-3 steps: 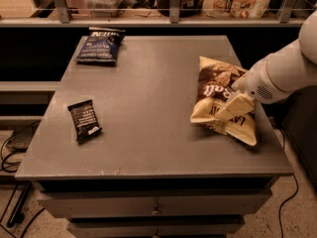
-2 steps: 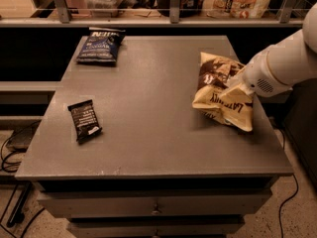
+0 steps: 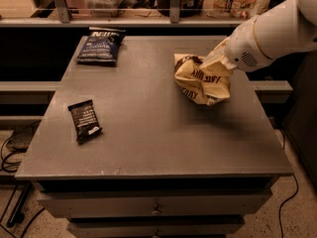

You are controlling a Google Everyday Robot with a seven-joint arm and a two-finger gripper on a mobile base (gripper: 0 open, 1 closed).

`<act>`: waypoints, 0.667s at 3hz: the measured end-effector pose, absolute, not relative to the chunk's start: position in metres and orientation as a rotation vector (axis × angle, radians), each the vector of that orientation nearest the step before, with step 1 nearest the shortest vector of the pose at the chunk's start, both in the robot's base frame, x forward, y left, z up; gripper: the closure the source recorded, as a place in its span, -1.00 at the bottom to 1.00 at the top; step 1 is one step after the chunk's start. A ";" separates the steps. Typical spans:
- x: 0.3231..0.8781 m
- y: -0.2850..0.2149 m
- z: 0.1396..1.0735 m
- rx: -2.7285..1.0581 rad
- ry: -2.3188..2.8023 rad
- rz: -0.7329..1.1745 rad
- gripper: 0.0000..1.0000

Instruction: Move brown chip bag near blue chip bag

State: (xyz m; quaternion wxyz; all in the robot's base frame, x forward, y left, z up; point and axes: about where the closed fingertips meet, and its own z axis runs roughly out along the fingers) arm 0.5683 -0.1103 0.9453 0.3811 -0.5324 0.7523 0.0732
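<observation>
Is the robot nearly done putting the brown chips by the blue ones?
About halfway. Done: the gripper has gripped the brown bag. In hand: the bag looks lifted over the right side of the table. Left: carry it to the blue bag at the back left corner and set it down.

brown chip bag (image 3: 203,81): tan-yellow, dark brown lettering
blue chip bag (image 3: 99,46): navy, white lettering
wrapper (image 3: 84,119): black, white print
table (image 3: 148,143): grey
gripper (image 3: 212,62): cream-white, upper right of frame, clamped on brown chip bag
</observation>
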 end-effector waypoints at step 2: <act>0.601 -0.001 0.979 -1.516 1.704 0.356 1.00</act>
